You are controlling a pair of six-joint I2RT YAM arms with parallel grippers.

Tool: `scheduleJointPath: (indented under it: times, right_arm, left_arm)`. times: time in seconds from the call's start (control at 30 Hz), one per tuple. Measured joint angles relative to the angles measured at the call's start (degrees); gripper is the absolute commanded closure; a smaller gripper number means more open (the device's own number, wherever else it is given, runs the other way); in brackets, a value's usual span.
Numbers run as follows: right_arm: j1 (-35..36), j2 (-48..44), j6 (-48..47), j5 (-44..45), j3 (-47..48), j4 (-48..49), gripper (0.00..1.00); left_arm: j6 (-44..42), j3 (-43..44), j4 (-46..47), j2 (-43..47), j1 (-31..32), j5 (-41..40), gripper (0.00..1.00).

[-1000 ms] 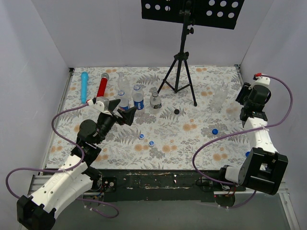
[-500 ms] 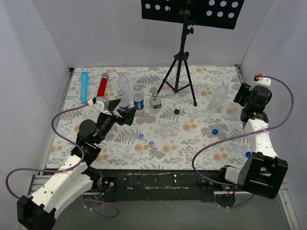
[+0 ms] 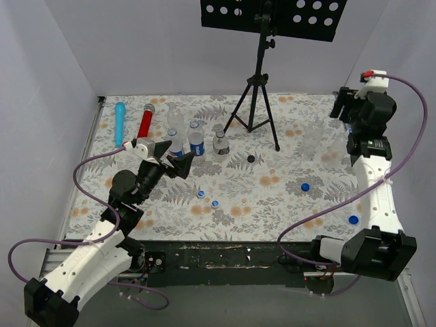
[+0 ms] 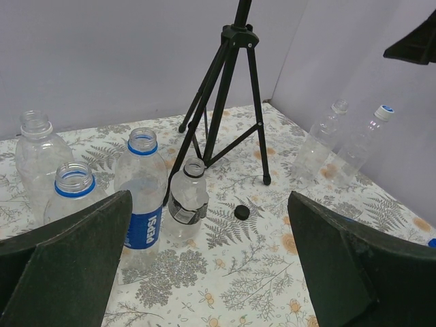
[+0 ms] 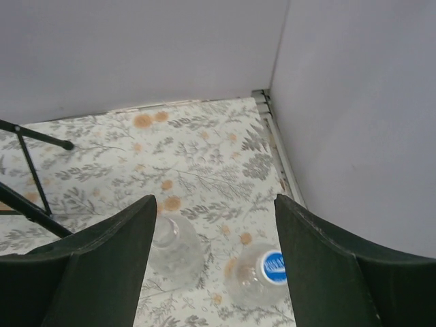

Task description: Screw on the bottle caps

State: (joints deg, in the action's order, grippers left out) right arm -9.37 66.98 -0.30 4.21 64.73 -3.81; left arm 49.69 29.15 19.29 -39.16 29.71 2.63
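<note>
— Locating the caps, nearest first: where are they?
— One small round blue plastic cap (image 3: 353, 219) lies on the floral-patterned surface (image 3: 272, 204) beside the right arm. Two more blue caps (image 3: 215, 203) sit close together left of centre, and a fourth blue cap (image 3: 305, 186) lies right of centre. The black cap (image 3: 251, 159) lies farther back, near the black tripod (image 3: 255, 102).
— Gripper condition?
— The left gripper (image 3: 174, 155) is spread fully and holds nothing; it faces four uncapped clear plastic bottles (image 4: 143, 184). The right gripper (image 5: 214, 201) is spread wide, empty, raised above a capped clear bottle (image 5: 242, 278) and an uncapped clear bottle (image 5: 176, 253) at the far right.
</note>
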Motion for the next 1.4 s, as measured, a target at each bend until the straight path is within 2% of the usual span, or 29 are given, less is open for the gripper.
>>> scheduleJointPath:
  times: [0.23,0.57,0.73,1.07,1.27,1.4]
  right_arm:
    - [3.56,11.58,-1.55,-4.96,13.29,-9.46,0.23]
    - [4.96,21.42,-1.95,-7.58,15.45,-19.43,0.26]
    - [5.33,22.51,-2.14,-7.48,15.65,-20.04,0.39]
    - [5.51,22.08,-2.60,-7.45,14.69,-19.08,0.88]
    - [7.50,17.77,-2.27,-8.22,10.58,-18.78,0.90]
    - [12.02,12.63,-1.57,-10.99,6.95,-18.36,0.89]
  left_arm:
    - [0.04,0.00,0.00,0.00,-0.44,-0.28,0.02]
    - [0.28,0.00,0.00,0.00,-0.85,-0.79,0.02]
    - [0.26,0.00,0.04,0.00,-1.11,-0.76,0.02]
    - [0.87,-0.07,0.96,0.00,-1.53,-0.81,0.02]
    - [2.25,-0.66,3.21,0.13,-2.03,-0.72,0.02]
    - [2.67,-1.79,4.48,0.96,-2.40,0.87,0.02]
